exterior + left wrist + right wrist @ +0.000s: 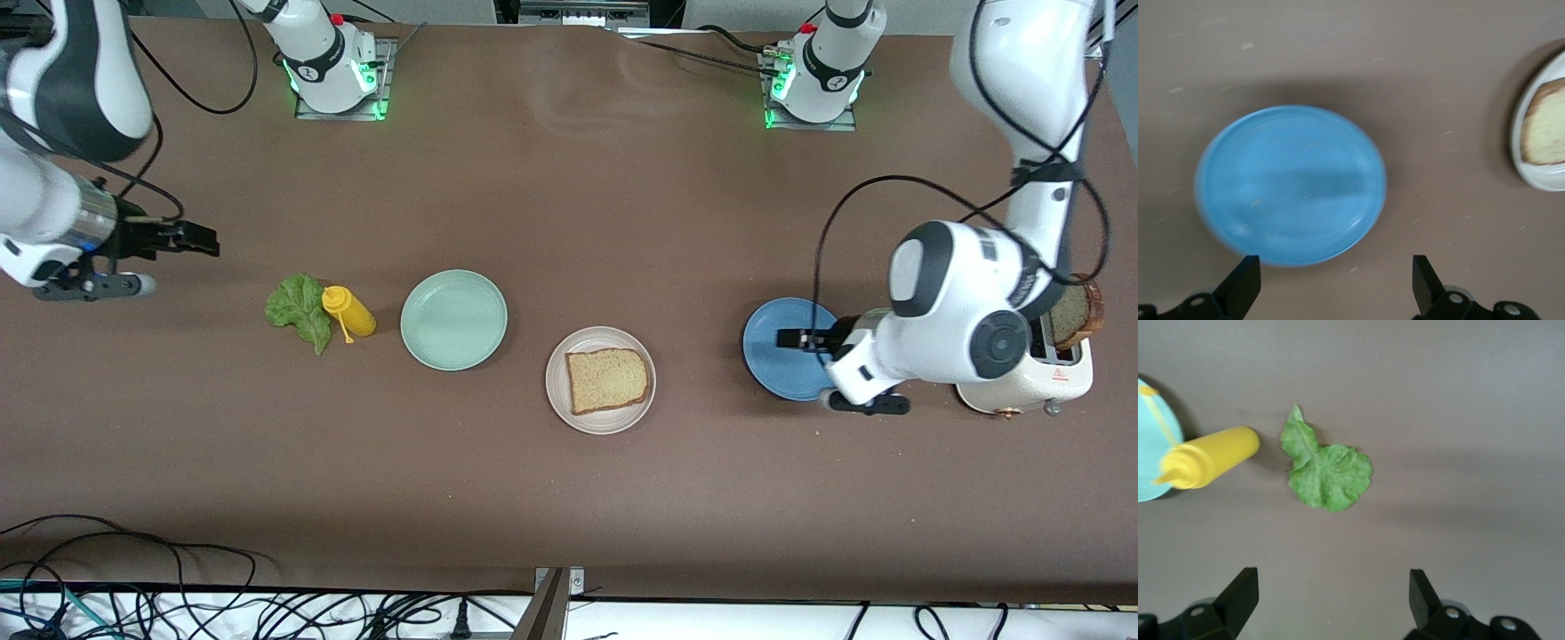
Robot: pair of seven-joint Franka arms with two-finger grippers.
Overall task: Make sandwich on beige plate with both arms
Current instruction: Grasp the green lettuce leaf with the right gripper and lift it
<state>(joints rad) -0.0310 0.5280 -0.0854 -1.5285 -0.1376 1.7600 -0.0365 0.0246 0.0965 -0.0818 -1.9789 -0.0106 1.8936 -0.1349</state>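
**Asker:** Where does the sandwich stand?

**Describer:** One slice of brown bread [607, 380] lies flat on the beige plate [562, 400], near the middle of the counter [569, 498]. The lettuce leaf [300, 309] lies bare on the counter toward the right arm's end, just beside a yellow squeeze bottle [349, 311] on its side. A second slice [1071, 313] stands in a white toaster [1058, 378] at the left arm's end.

**Asker:** And the arms?

**Describer:** The right claw [197, 238] hangs over bare counter near the leaf, fingers apart and holding nothing. The left claw [791, 339] hovers over an empty blue plate [773, 360], also spread wide and empty. A mint-green plate [453, 318] sits between the bottle and the beige plate.

**Asker:** How should the next step go?

**Describer:** Likely the leaf goes on first. I would bring the right claw down on the leaf's edge away from the bottle (the two lie very close), pinch lightly since the leaf looks limp, then lay it flat across the bread. The left arm can fetch the toaster slice, gripping its upper crust.
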